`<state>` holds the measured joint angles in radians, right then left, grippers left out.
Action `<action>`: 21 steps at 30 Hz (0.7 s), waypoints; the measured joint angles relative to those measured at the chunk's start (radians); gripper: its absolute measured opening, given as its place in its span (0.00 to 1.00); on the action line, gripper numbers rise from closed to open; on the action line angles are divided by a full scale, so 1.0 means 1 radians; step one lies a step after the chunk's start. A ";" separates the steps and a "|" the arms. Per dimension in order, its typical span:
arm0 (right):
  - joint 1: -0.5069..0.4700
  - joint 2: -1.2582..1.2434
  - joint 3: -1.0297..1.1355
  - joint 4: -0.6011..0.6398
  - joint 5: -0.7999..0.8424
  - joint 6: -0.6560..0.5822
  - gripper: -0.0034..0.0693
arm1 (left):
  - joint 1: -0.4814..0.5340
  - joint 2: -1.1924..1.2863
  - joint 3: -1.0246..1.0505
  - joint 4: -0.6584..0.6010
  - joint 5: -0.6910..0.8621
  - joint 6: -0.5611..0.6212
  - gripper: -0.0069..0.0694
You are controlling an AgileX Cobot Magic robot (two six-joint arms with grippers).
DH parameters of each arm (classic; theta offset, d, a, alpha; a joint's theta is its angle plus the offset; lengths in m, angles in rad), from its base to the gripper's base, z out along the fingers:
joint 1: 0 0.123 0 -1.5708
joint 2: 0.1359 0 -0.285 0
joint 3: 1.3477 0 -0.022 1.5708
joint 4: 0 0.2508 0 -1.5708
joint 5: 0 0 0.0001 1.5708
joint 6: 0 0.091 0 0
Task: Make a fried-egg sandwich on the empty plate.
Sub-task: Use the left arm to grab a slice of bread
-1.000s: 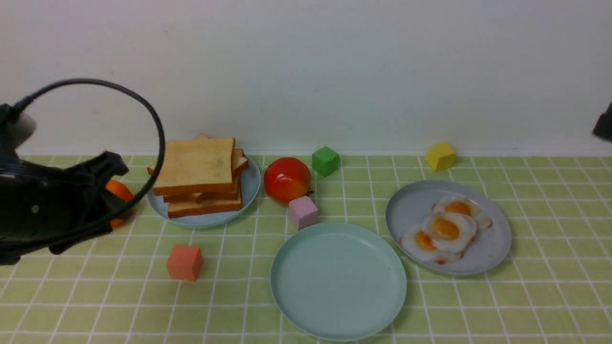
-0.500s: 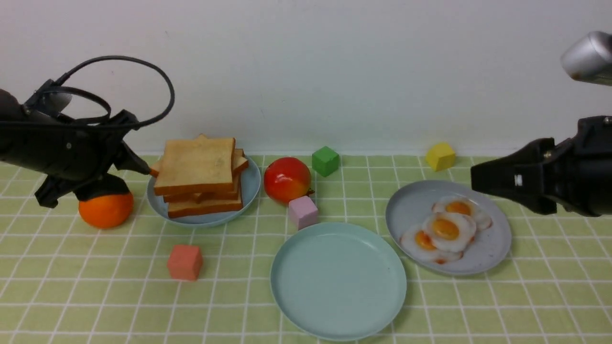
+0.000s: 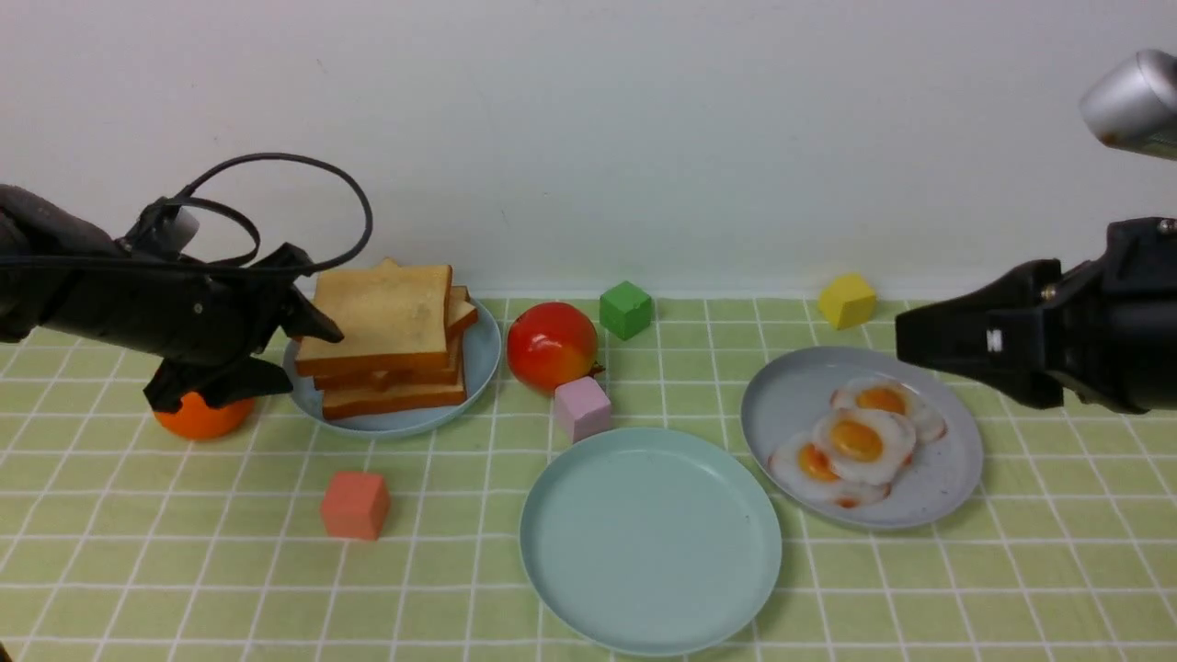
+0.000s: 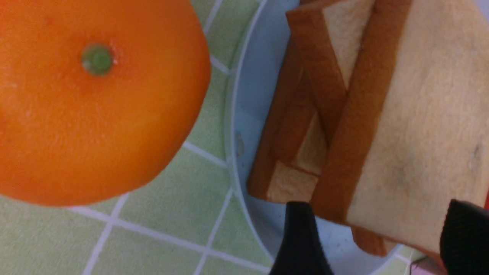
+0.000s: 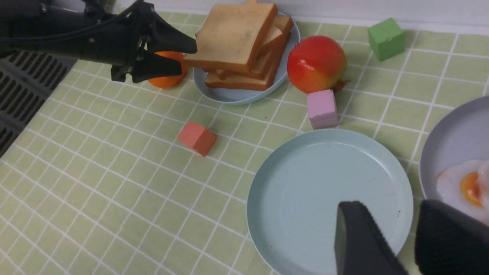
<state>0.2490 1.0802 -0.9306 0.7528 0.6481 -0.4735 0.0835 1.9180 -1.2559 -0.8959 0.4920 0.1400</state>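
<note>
Two grippers were in view over the green checked worktop. The left gripper (image 3: 308,357) hung near the back left corner with its two fingers apart. In the left wrist view, one corner of the top slice (image 3: 377,317) of the toast stack (image 3: 391,391) lay between the fingertips, but I could not tell if they touched the bread. The stack sat on a sky-blue plate (image 3: 483,359), and an orange (image 3: 198,418) stood just beside this plate, partly hidden by the gripper. The right gripper (image 3: 906,345) hovered toward the right edge, near the grey plate (image 3: 956,478) that carried three fried eggs (image 3: 855,441). The right wrist view showed its fingers separated and holding nothing. The mint-green plate (image 3: 650,542) lay at the middle of the front edge with nothing on it. A pink cube (image 3: 582,409) stood just beside its far rim.
</note>
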 joint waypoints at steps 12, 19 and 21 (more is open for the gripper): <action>0.000 0.000 0.000 0.001 0.022 0.000 0.39 | 0.000 0.043 0.000 -0.133 -0.056 0.141 0.42; 0.000 0.000 0.000 0.001 0.022 0.000 0.39 | 0.000 0.023 0.000 -0.101 -0.043 0.142 0.21; 0.000 0.000 0.000 0.001 0.025 0.000 0.39 | 0.000 -0.015 0.000 -0.072 -0.027 0.143 0.21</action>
<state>0.2490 1.0802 -0.9306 0.7536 0.6731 -0.4735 0.0835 1.9029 -1.2559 -0.9675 0.4647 0.2825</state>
